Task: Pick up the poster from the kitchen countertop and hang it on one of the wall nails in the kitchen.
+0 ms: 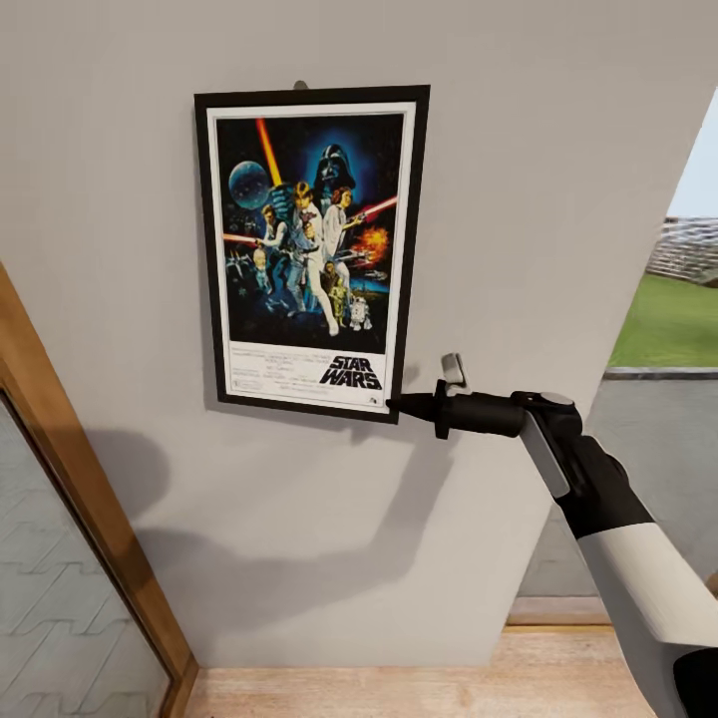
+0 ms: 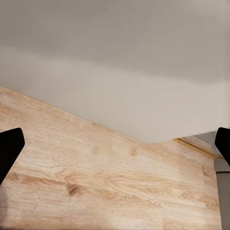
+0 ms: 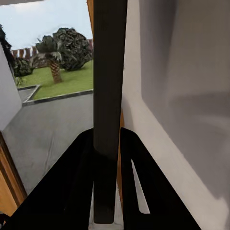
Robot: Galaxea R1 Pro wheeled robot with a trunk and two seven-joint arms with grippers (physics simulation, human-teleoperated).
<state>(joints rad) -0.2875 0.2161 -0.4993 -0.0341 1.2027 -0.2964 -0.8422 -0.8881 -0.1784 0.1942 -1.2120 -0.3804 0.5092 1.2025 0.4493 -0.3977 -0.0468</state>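
Right gripper (image 1: pixel 399 405), lower right of centre in the head view, is closed on the poster's (image 1: pixel 311 249) lower right corner; the right wrist view shows the frame edge clamped between both fingers. From there the poster extends up and left, long axis vertical, flat against the wall (image 1: pixel 558 199). A wall nail (image 1: pixel 300 85) sits at its top edge, centred. Left gripper (image 2: pixel 115 143) hangs open, empty, over the wooden floor (image 2: pixel 96 182).

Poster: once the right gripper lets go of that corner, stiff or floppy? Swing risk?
Likely stiff: the poster lies flat, its frame edges straight. Probably light, pinched at one lower corner by the right gripper. May swing on release, hanging by the single nail.
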